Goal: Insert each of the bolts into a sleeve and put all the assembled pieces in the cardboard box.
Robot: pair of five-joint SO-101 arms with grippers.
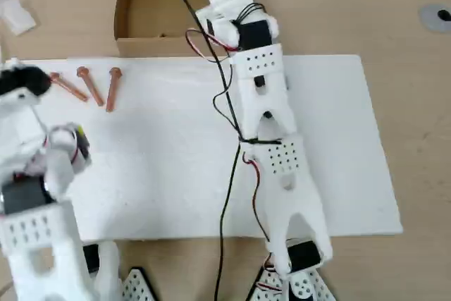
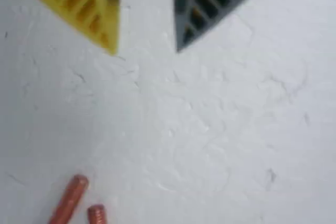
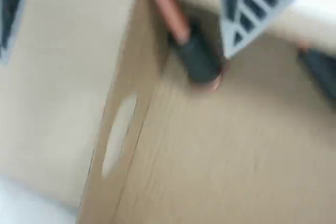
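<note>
While the left gripper [image 2: 146, 50] is hanging open over the left end of the white mat [image 1: 176, 167], its yellow and grey fingers apart and holding nothing, three copper bolts [image 1: 88, 84] are lying bare near it, fanned out side by side by the mat's far-left corner. To their right the cardboard box [image 1: 125, 19] is standing against the mat's far edge. The right arm is lying stretched across the mat's middle, with the right gripper [image 3: 118, 51] down inside the box. Its jaws are standing wide apart, and an assembled piece [image 3: 191, 51], a copper bolt in a black sleeve, is lying in the box's inner corner just beside one grey finger [image 3: 247, 3]; whether that finger is touching it is hard to tell. The step in hand looks to be the drop-off of a finished piece, with three bolts waiting for sleeves. The next move is probably calling for the right arm to lift straight up, clear of the box wall, while the left closes on the nearest bolt. A black cable [image 1: 229, 174] is trailing along the right arm over the mat, where it could be snagging a crossing reach. Farther right, a grey disc [image 1: 437, 15] is sitting on the bare table [image 1: 416, 139], well apart from the work.
</note>
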